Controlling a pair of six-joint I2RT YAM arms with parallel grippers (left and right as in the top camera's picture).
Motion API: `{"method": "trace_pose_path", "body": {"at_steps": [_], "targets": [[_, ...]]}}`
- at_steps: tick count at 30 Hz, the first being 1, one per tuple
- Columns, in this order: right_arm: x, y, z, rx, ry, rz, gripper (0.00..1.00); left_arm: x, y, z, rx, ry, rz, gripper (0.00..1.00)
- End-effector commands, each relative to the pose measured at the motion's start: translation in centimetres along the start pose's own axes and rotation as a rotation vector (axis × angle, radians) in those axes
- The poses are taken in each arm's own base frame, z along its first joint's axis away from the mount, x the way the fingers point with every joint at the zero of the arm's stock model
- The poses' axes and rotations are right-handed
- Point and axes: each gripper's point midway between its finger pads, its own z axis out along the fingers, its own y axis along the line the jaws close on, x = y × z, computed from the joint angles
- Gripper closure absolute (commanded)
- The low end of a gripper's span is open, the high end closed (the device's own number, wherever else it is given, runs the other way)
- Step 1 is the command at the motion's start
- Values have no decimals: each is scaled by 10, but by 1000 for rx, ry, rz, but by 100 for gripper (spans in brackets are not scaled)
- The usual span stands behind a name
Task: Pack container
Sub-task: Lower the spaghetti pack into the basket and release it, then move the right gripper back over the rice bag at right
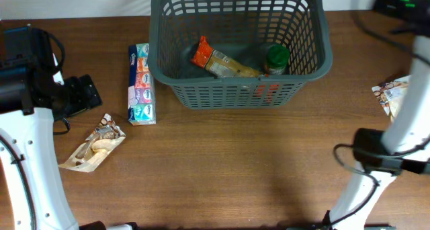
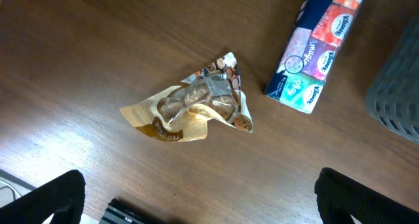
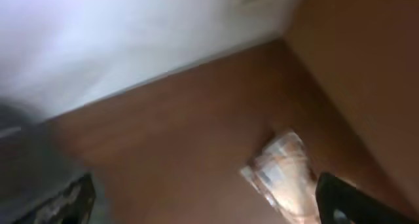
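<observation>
- table (image 1: 222, 169): brown wood, carries everything.
- container (image 1: 235, 95): far centre, holds an orange packet (image 1: 201, 54) and a green-lidded jar (image 1: 277, 57).
- tissue pack (image 1: 141, 84): flat, just left of the container.
- snack pouch (image 2: 196, 106): near left, crumpled, probably the next pick. pinch its bulky middle, not the thin flaps.
- left gripper (image 2: 200, 194): fingers wide, empty, above the pouch.
- right gripper (image 3: 209, 201): fingers wide, empty, over a packet (image 3: 281, 165) at the right edge.
</observation>
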Motion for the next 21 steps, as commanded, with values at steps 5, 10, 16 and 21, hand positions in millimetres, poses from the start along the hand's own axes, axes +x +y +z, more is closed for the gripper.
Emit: {"method": "trace_pose_path", "body": {"at_steps": [5,10,16,21], "targets": [[17,-131,9,181,80,485,1,-2,0,-2,6,-17,6,1],[20,-157,11,106,112,412,1,-4,0,-2,7,-24,5,1],[29,-169,20,109,164,182,1,-4,0,-2,7,-24,5,1],[37,-123,33,-152,227,212,1,-6,0,-2,9,-34,3,0]]}}
